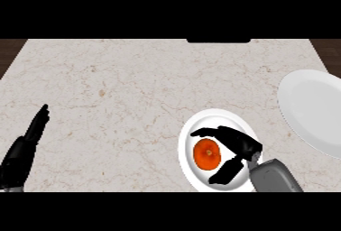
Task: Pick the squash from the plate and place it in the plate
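Counter top (133,90): you look steeply down on a pale beige marble-like slab with thin brownish veins running across it; it fills nearly all of your view.
Counter shape: its left and right edges slant outward toward you, so the slab looks narrower at the far side.
Floor or surround (10,47): you see dark brown wood-grained wedges beyond the counter at the upper left and upper right corners.
Dark object at far edge (218,41): a flat black rectangular shape sits at the counter's far edge, right of centre; you cannot tell what it is.
Light: even and soft across the slab.
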`<state>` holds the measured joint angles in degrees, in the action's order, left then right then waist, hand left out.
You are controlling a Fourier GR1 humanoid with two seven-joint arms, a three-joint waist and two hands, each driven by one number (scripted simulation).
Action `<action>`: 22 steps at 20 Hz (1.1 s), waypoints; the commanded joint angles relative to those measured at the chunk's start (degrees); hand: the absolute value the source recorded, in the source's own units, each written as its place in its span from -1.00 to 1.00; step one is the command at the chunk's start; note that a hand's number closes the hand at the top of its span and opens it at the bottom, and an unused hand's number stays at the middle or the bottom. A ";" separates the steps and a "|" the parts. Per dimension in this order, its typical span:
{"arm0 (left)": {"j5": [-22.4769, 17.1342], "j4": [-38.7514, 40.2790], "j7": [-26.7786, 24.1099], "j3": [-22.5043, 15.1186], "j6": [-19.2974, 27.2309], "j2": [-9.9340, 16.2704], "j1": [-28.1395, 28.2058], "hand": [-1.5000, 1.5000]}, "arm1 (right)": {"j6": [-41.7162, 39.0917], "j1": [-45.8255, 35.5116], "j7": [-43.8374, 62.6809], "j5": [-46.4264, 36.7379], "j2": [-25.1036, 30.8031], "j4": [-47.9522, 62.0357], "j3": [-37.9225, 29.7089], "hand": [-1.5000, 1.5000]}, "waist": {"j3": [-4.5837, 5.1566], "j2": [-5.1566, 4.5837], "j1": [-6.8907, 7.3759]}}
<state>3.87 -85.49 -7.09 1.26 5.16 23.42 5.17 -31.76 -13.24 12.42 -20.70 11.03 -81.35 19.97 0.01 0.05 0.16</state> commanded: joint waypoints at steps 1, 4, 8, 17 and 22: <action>0.80 2.95 -3.00 2.33 -1.22 -0.71 0.60 0.00 | 2.17 -1.54 -5.31 -1.91 -2.74 4.97 -1.40 1.00 | -0.02 -0.08 0.12; 1.49 2.13 -1.27 3.52 -3.30 -0.42 -1.99 0.00 | 2.51 1.29 -5.35 -3.50 -3.62 1.02 -0.76 1.00 | -0.02 -0.03 -0.03; 4.76 0.77 0.75 3.01 -2.95 -4.36 -1.69 0.00 | 1.85 -2.17 -8.48 -6.53 -4.85 6.52 -3.16 1.00 | -0.02 -0.05 0.01; 3.27 -1.36 0.37 3.73 -0.98 -3.76 0.75 0.00 | 3.41 -2.91 -22.48 -9.88 32.29 12.83 -22.32 1.00 | -0.68 -1.30 -2.74; 3.04 -1.17 -0.46 3.62 -1.13 -4.15 1.34 0.00 | 10.19 -4.18 -31.89 -9.54 41.36 19.99 -31.47 1.00 | -1.08 -1.74 -1.68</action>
<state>7.19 -86.78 -6.99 4.75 4.05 19.54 5.98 -25.55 -16.71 -13.43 -30.18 45.21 -66.03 -5.06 -0.75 -1.32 -1.81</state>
